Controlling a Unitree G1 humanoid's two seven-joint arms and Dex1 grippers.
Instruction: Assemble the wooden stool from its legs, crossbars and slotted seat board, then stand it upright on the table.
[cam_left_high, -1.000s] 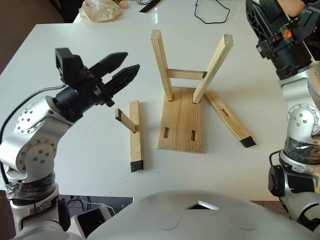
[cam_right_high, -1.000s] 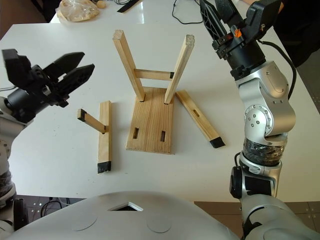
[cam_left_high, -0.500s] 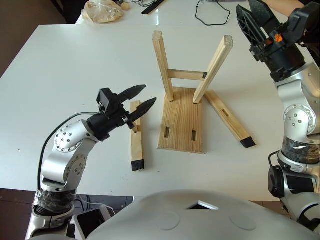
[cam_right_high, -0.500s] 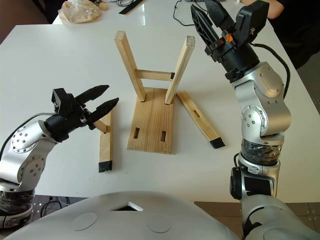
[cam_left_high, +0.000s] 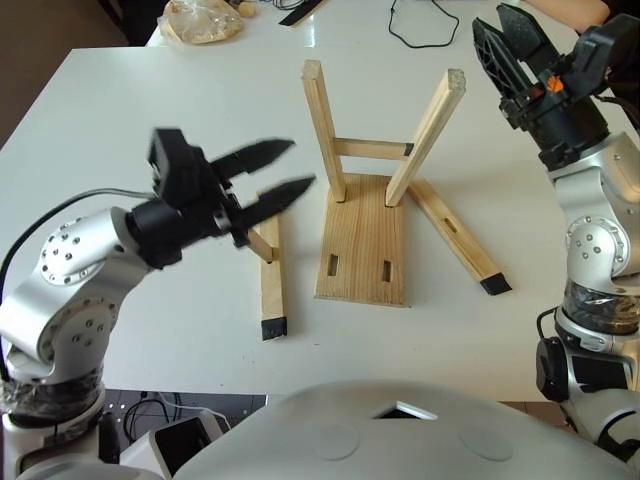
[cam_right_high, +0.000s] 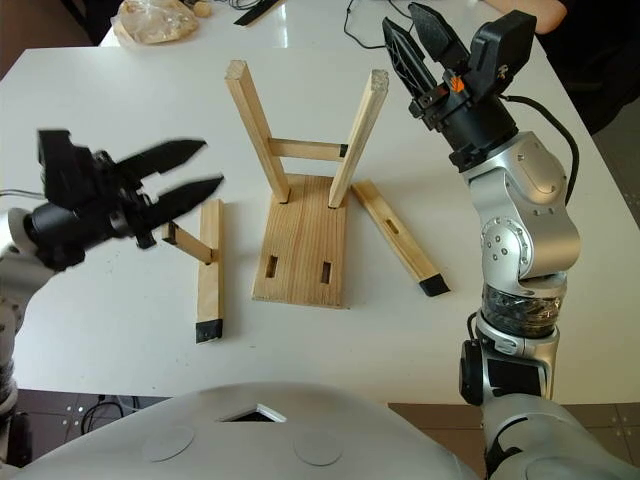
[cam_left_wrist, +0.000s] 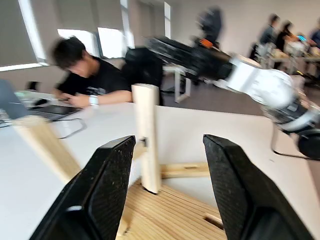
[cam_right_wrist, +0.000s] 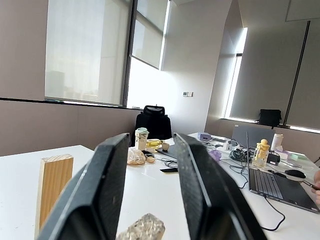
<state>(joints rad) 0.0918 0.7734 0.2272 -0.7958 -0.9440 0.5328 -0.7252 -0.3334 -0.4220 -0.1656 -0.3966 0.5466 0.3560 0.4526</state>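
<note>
Our left gripper (cam_left_high: 296, 166) hangs empty, fingers spread wide, well above the loose leg (cam_left_high: 271, 275), which lies flat on the table (cam_left_high: 120, 110) beside the left edge of the seat board (cam_left_high: 362, 245). A short crossbar (cam_left_high: 252, 238) juts from it toward our left. The leg's long axis runs away from us, parallel to the board, and the fingers point across it, so we judge the left arm the nearer and a straight drop the need. Our right gripper (cam_left_high: 497, 30), also spread and empty, is raised by the far upright leg (cam_left_high: 425, 135)
</note>
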